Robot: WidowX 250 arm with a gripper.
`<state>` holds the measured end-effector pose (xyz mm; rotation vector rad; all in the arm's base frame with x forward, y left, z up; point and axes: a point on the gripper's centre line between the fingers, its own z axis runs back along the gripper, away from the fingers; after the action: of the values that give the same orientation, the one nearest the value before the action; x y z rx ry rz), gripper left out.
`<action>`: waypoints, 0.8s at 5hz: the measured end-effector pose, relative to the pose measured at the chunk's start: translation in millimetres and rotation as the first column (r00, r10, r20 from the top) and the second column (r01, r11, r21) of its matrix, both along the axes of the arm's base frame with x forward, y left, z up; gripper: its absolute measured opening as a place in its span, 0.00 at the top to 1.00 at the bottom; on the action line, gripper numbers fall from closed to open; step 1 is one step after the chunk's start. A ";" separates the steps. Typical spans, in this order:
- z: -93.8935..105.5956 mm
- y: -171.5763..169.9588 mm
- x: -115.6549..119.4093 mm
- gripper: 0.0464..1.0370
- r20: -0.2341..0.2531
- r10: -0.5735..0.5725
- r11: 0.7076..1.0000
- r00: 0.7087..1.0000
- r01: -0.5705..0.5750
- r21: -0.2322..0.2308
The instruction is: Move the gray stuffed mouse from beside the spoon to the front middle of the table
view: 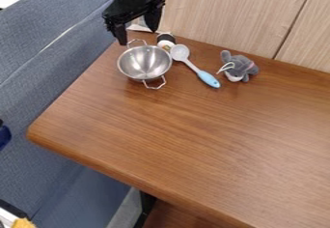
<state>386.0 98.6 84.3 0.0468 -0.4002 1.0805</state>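
Note:
The black gripper (138, 33) hangs at the upper left, over the table's back corner, with its two fingers spread wide and nothing between them. Just below it a small metal colander (144, 63) rests upright on the wooden table (187, 125), one wire handle toward the gripper and the other toward the front. Against the back, right of the gripper, is a small white item with a black top (166, 40). A spoon with a white bowl and light blue handle (197, 68) lies slanted beside the colander. Farther right sits a grey plush toy (240, 67) with a white string.
A light wood panel wall (238, 19) stands along the table's back edge. Blue-grey bench seating (58, 48) runs along the left side. A dark blue object (4, 135) shows at the left edge, and something yellow (24, 223) at the bottom left corner.

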 end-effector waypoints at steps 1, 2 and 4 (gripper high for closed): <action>-15.2 -0.4 -2.3 0.04 -0.041 -0.006 1.000 0.999 0.006 -0.006; -17.8 -7.5 1.1 0.04 -0.064 -0.086 0.996 0.994 0.087 0.015; -15.8 -28.3 29.9 0.04 -0.062 -0.263 0.965 0.963 0.262 -0.018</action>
<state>415.9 70.3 68.6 0.0190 -0.3336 0.8168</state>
